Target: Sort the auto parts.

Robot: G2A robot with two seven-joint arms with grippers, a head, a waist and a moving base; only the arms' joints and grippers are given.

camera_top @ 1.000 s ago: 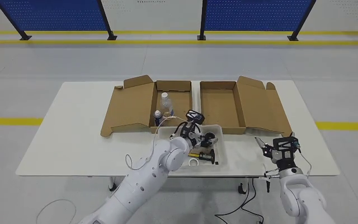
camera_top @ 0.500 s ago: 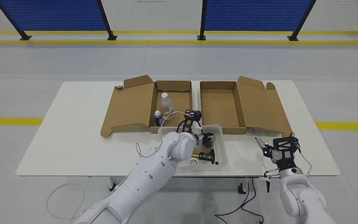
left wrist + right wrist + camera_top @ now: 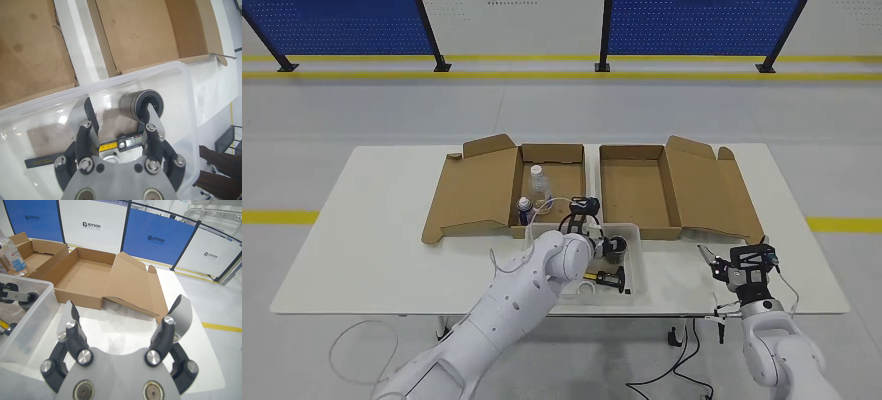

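Clear plastic bin [image 3: 132,73] stands at the tabletop's [image 3: 121,328] near edge. In it lie a caliper [image 3: 128,141], a white ring [image 3: 111,158] just beside it and, toward the far wall, a metal bearing [image 3: 128,106]. The left claw [image 3: 119,104] is down in the bin, spread wide, with one finger tip in the bearing's bore and the other apart from it. The right claw [image 3: 125,300] hangs wide open over the tabletop, beside the bin. Beyond the bin sit two open cardboard boxes: the left box [image 3: 562,175] holds a clear bottle [image 3: 539,186] and a small bottle [image 3: 525,209]; the right box [image 3: 637,190] is alongside.
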